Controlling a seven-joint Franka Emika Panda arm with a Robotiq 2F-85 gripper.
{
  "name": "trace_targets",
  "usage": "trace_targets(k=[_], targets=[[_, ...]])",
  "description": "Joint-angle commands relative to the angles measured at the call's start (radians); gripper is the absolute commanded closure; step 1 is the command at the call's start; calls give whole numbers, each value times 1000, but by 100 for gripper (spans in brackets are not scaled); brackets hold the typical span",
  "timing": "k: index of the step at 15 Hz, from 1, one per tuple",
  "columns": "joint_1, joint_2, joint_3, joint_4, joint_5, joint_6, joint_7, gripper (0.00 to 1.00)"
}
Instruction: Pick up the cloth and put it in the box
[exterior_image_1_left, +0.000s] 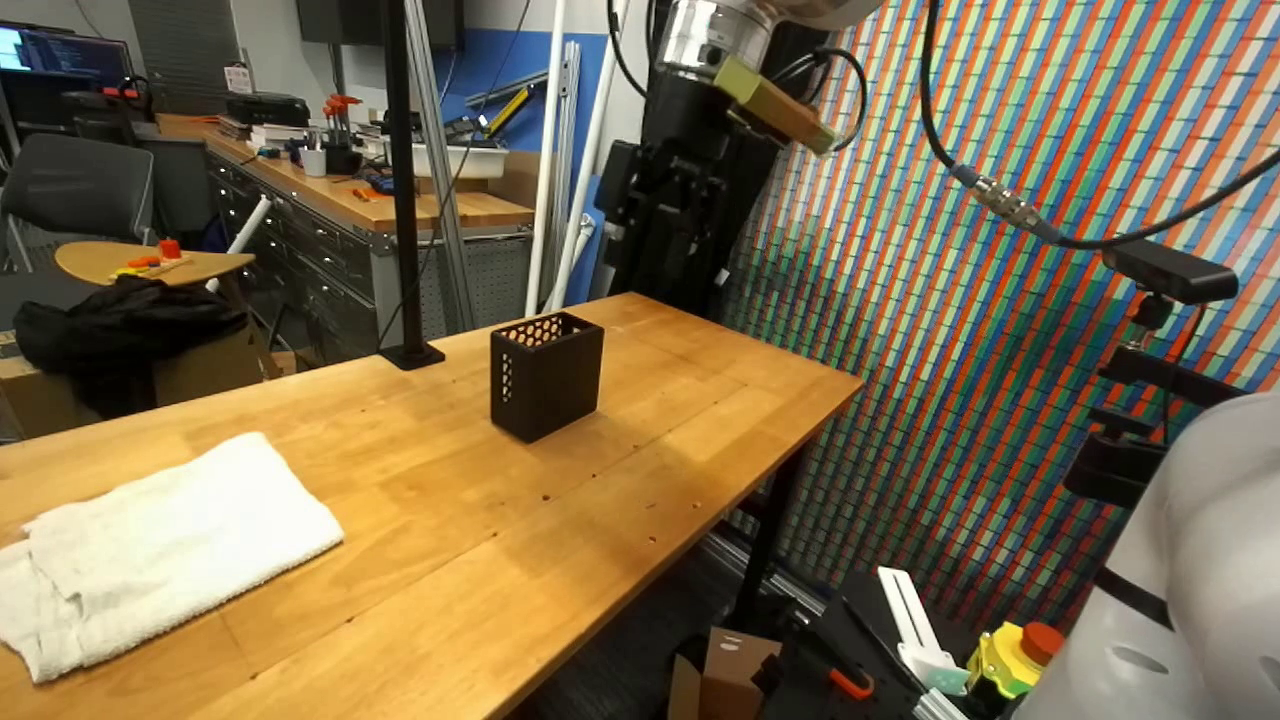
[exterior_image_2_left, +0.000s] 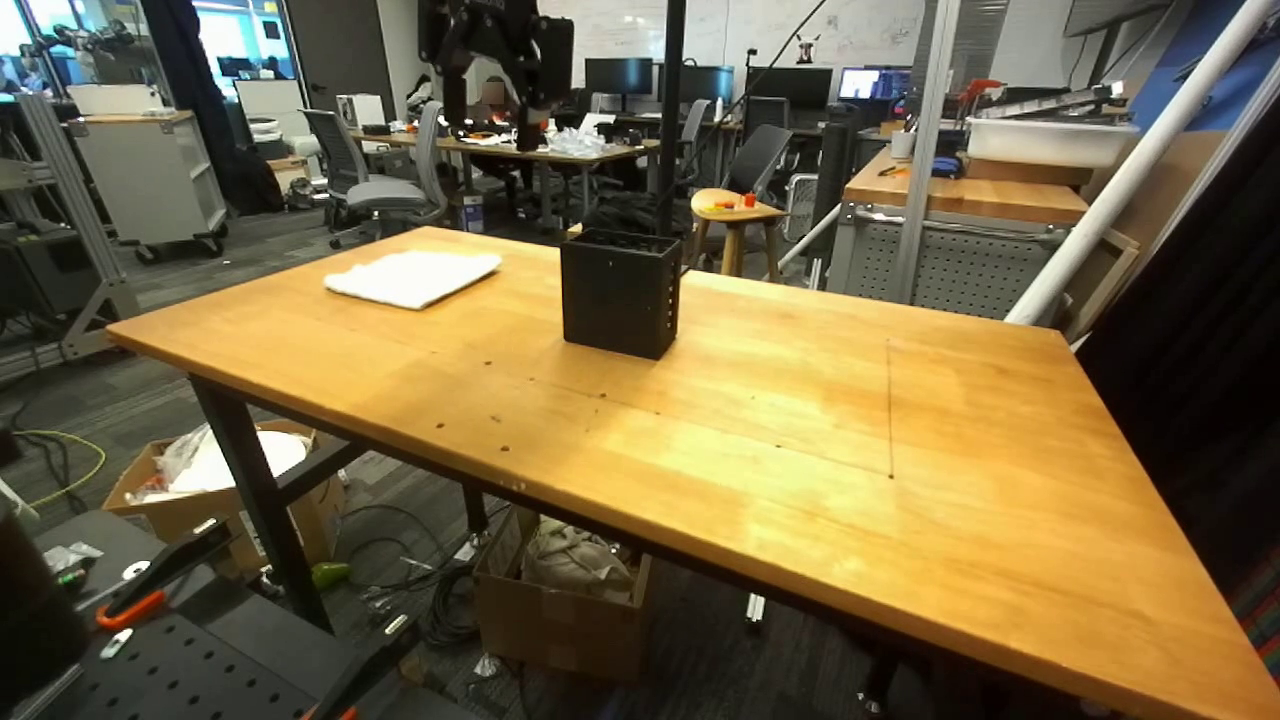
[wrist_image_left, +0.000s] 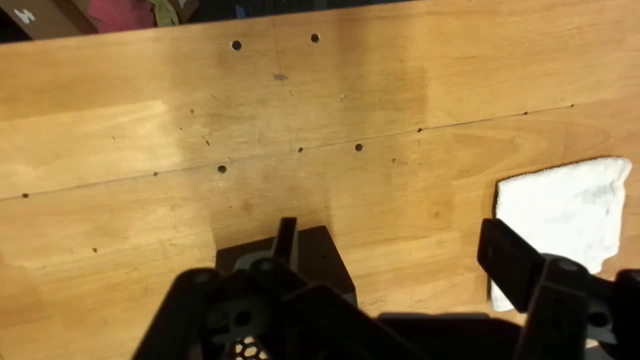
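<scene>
Hanging higher than the black box (exterior_image_1_left: 550, 385), the end effector (wrist_image_left: 395, 250) points downward, its two fingers (wrist_image_left: 507, 260) spread well apart; in the wrist view we see the tabletop (wrist_image_left: 420, 200) through the gap, with one finger overlapping the box and its partner overlapping the white cloth (wrist_image_left: 560, 215). In an exterior view we trace the arm (exterior_image_1_left: 715, 40) extending down from the upper edge, to the right of the box, with a yellowish block (exterior_image_1_left: 775, 105) attached. The box stands upright on the tabletop, its open top facing up and its narrow wall pierced by holes. We locate the cloth folded flat on the tabletop, well apart from the box and to its left in both exterior views. Near the box, and behind it in an exterior view, rises a dark post (exterior_image_2_left: 672, 100). Beyond and left of the box in an exterior view, we note a wooden stool (exterior_image_1_left: 215, 263) bearing small red and orange items (exterior_image_1_left: 168, 248). Lower than the box, under the tabletop, sits an open cardboard carton (exterior_image_2_left: 560, 620).
</scene>
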Motion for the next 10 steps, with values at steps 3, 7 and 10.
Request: trace_targets(k=[3, 7, 10], targets=[[59, 202, 122, 189, -6, 99, 39, 0], [107, 374, 225, 362, -98, 119, 124, 0], [153, 495, 274, 477, -186, 124, 185, 0]])
